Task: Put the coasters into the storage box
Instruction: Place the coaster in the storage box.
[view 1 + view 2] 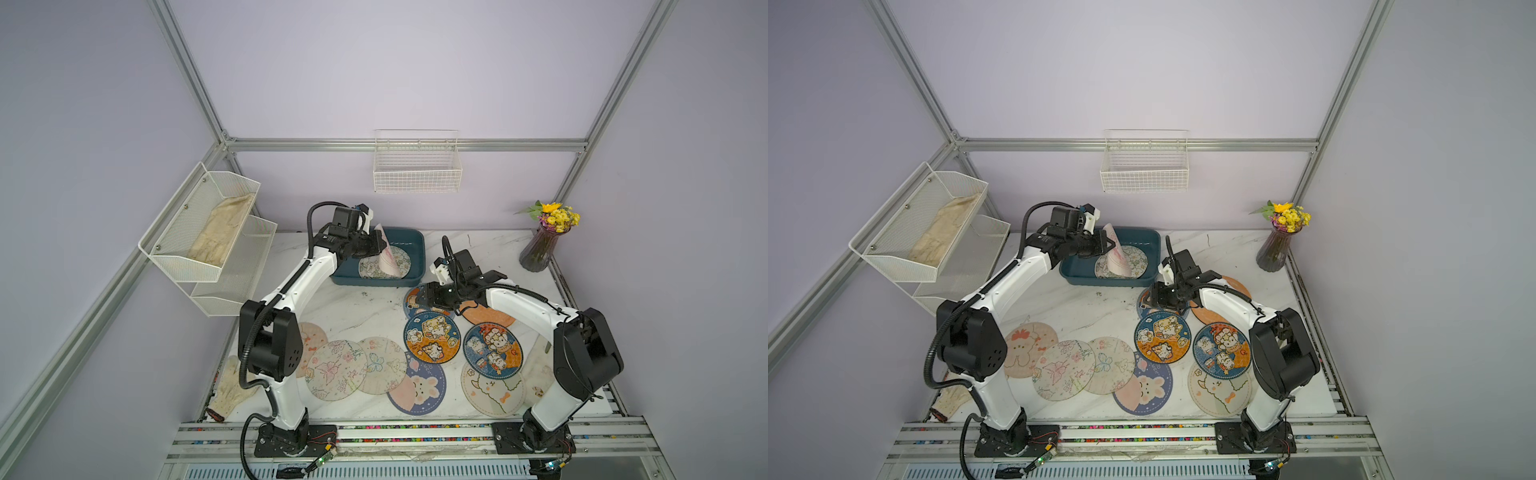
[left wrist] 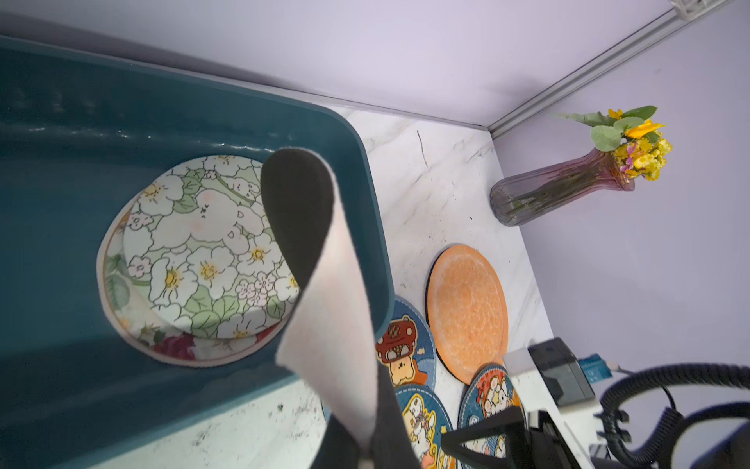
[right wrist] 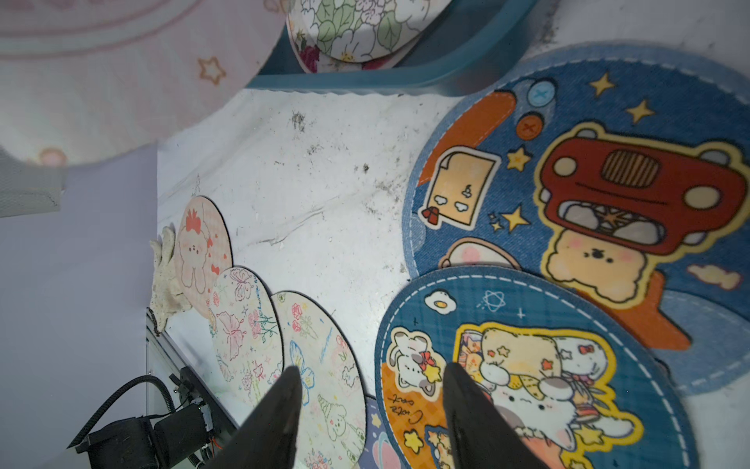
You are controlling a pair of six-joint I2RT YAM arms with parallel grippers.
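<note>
Evidently the left fingers (image 1: pixel 380 246) were pinched shut on the rim of a pale pink coaster (image 1: pixel 390 262). It hung curled and nearly on edge over the storage box (image 1: pixel 420 253) at the back of the counter (image 1: pixel 365 309). The coaster's length ran from the fingers downward into the box. Its free end drooped above a floral coaster (image 2: pixel 195 243) that lay flat on the box floor atop another one. Whether that free end touched the floral coaster could not be told. The box sat straight beneath the held piece. The coming release therefore looked to turn on letting it fall flat inside the walls rather than draped across the rim, which it hung close to in the left wrist view.

The right fingers (image 1: pixel 420 296) stood partly open with nothing between them. They were poised low over a blue car coaster (image 3: pixel 608 182) lying on the counter just beside the box's near right corner. In the right wrist view the two dark fingertips (image 3: pixel 284 402) reached toward a blue-and-orange kitten coaster (image 3: pixel 527 385), which overlapped the car coaster's edge. A plain orange coaster (image 2: pixel 466 308) lay just beside these, partly under the right arm. That cluster lay nearer the right arm than the left, so it seemed the right arm's to gather. The paler coasters (image 1: pixel 336 370) along the front of the counter lay nearer the left arm's base.
</note>
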